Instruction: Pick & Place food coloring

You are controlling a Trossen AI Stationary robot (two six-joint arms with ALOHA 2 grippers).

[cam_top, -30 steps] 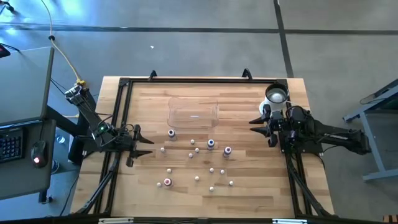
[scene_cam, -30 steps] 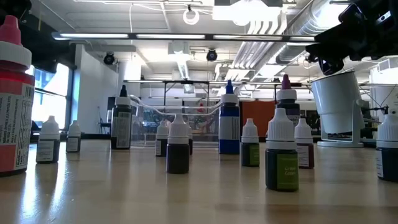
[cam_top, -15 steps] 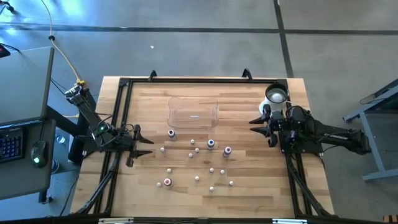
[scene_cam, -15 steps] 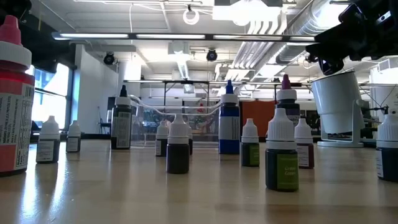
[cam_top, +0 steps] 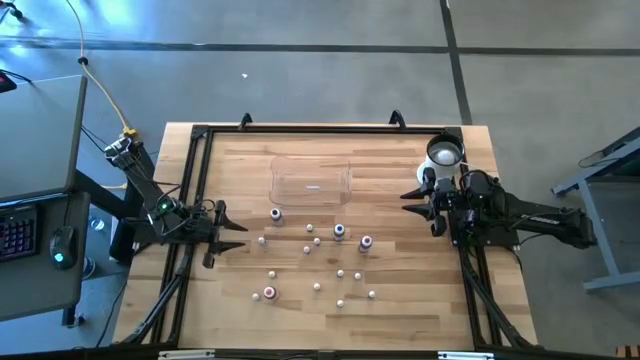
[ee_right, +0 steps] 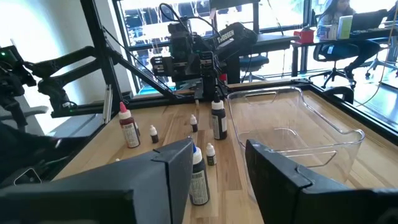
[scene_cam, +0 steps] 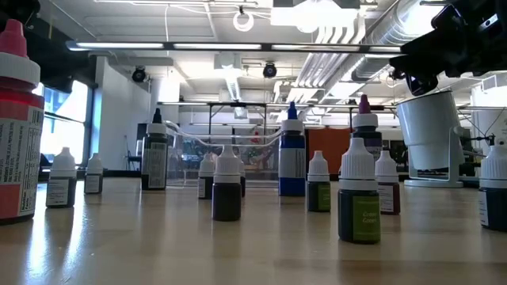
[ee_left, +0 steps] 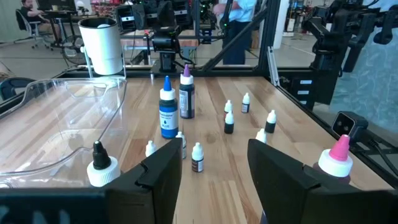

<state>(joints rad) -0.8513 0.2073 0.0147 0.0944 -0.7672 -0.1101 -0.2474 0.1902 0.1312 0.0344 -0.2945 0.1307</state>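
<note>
Jaws of both grippers spread, empty, unmoved since before, food coloring bottles (cam_top: 339, 231) unchanged on table (cam_top: 240, 300)

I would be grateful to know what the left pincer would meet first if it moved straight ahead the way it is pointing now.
Hard to say. There are small dark bottles with white caps, which show in the gap ahead of the open left pincer, standing upright on the table. Depth is hard to judge, so I can't tell which of them, if any, it would meet first.

Clear plastic tray (cam_top: 311, 182) on wooden table (cam_top: 400, 300); white cup (cam_top: 443, 154) near far right corner.
</note>
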